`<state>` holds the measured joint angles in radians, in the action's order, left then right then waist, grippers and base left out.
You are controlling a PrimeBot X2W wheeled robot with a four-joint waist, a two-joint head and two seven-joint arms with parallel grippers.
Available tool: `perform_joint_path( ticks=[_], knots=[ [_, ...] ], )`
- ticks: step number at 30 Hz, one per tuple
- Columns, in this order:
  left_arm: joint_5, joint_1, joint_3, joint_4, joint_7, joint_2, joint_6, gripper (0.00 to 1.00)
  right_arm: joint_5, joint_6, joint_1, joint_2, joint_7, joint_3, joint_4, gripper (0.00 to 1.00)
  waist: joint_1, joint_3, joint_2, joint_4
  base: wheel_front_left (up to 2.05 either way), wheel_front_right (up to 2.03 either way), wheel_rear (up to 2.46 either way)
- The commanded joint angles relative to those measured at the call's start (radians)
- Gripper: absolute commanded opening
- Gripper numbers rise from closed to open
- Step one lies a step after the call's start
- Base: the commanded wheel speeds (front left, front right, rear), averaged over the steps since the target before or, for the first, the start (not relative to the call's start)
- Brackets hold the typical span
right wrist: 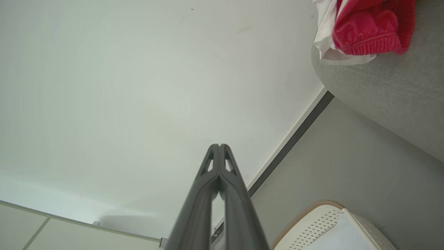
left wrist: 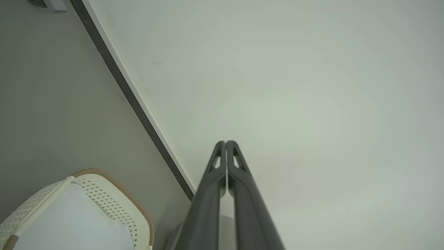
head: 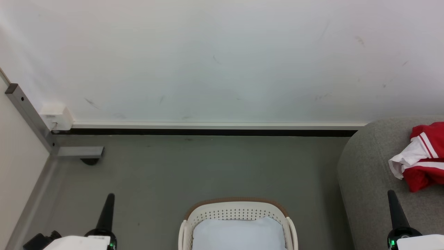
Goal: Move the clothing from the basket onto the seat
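Observation:
The red clothing with white panels and stripe trim lies crumpled on the grey seat at the right edge of the head view; the right wrist view has the clothing on the seat at its top right. The cream basket with a brown rim stands on the floor at bottom centre, holding only a flat pale blue-white pad. My left gripper is shut at lower left, left of the basket. My right gripper is shut in front of the seat, holding nothing.
A white wall with a black baseboard runs across the back. A grey metal frame leg and a white wall box sit at the left corner. Grey floor lies between basket and wall.

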<state>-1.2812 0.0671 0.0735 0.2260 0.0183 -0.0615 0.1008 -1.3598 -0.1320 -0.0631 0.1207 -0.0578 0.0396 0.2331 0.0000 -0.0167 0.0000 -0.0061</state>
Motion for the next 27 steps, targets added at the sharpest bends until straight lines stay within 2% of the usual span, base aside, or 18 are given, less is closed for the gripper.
perform_joint_path(
  ticks=[1, 27],
  knots=[
    [-0.031, 0.020, 0.007, -0.008, 0.008, -0.001, -0.001, 0.00, -0.026, 0.002, -0.024, 0.008, 0.007, -0.004, -0.001, 0.00, 0.0000, 0.001, 0.0000, 0.000, 0.00, 0.00, 0.00],
    [-0.223, 0.037, 0.032, -0.011, 0.065, 0.006, -0.002, 0.00, -0.249, 0.002, -0.044, 0.029, 0.040, -0.010, 0.005, 0.00, 0.0000, 0.009, 0.0000, 0.004, 0.00, 0.00, 0.00]
  ],
)
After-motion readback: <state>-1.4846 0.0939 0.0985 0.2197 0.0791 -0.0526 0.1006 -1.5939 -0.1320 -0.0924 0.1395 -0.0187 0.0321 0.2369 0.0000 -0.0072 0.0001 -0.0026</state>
